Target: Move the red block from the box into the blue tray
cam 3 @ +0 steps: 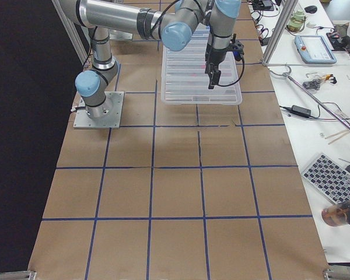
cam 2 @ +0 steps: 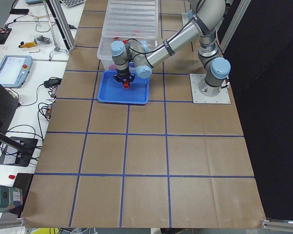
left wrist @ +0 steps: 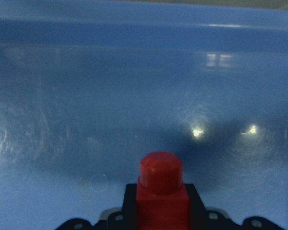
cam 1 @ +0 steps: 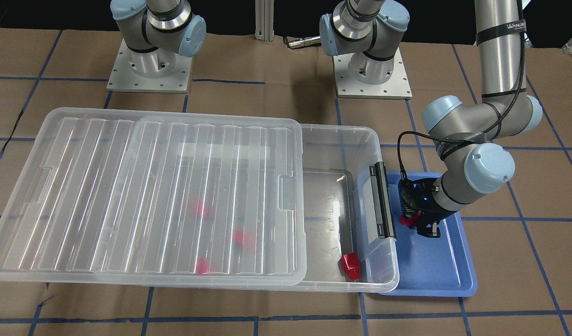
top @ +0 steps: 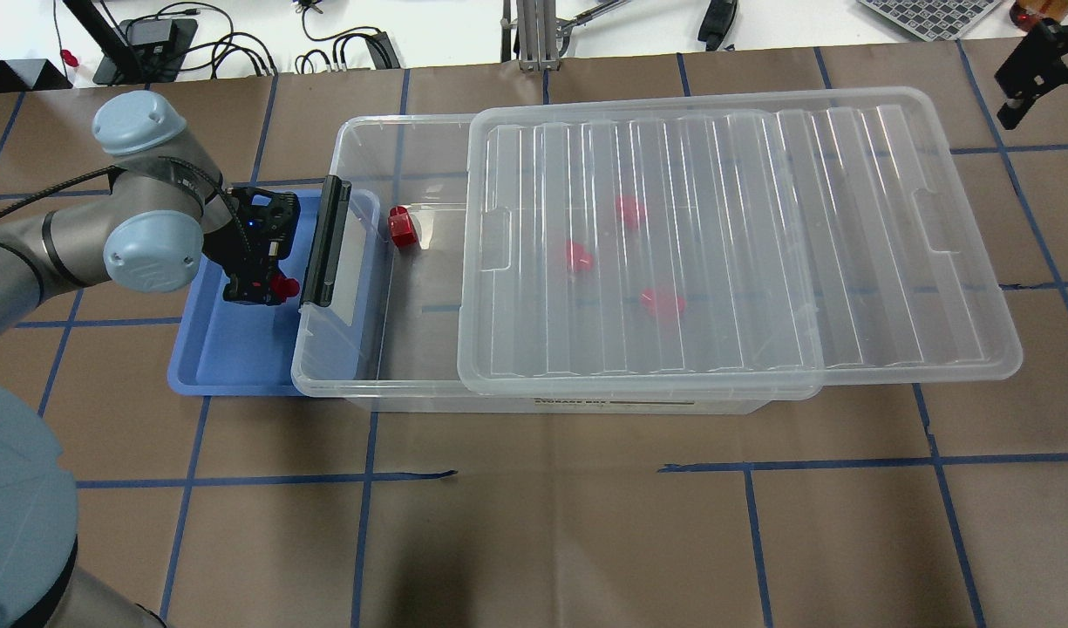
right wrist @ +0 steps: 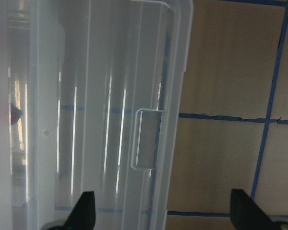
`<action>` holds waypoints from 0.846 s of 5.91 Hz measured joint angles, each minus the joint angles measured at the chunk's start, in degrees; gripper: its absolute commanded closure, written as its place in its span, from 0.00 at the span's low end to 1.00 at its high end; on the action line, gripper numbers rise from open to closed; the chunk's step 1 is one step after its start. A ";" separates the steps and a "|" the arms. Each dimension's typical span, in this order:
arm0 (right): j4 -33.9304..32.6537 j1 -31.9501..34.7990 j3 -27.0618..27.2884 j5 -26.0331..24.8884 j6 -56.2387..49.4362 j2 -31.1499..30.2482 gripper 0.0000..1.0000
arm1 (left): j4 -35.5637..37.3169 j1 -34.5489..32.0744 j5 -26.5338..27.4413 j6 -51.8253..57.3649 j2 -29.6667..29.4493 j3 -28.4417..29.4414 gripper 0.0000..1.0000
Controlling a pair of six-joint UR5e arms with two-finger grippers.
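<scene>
Over the blue tray (top: pixel 228 358), the red block (left wrist: pixel 161 177) sits pinched in the left tool (top: pixel 263 292), its round stub poking out past the fingertips toward the tray floor. The tool is closed narrow on the block's square body. From where I stand I cannot tell whether the stub touches the plastic or hangs just above it. Just beside the tool stands the box (top: pixel 342 384), its black latch bar (top: pixel 324 240) close to the block and its end rim overhanging the tray's edge. One more red block (top: pixel 402 227) lies in the box's uncovered end; three others show dimly under the lid (top: pixel 734 244). The right tool (right wrist: pixel 164 211) hangs with fingers spread wide, holding nothing, above the lid's far end and the bench (top: pixel 586 523).

Trouble, I'd guess, comes at the release. Let go above the floor, the block would land stub first, topple and perhaps skitter. It might also cling to one pad as the fingers part, and a careless lift could clip the latch bar.
</scene>
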 measured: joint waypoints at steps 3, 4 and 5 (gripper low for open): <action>-10.27 -5.35 9.83 -0.75 -1.37 1.35 0.00 | 0.69 -0.01 -0.04 -0.18 -0.45 -0.14 0.02; -11.36 -6.69 12.87 -0.83 -1.04 1.27 0.00 | -0.29 -0.09 -0.06 -0.41 0.27 0.40 0.02; -11.65 -7.26 14.67 -0.83 -0.78 1.15 0.00 | -3.49 -0.22 -0.09 -1.01 2.08 1.61 0.02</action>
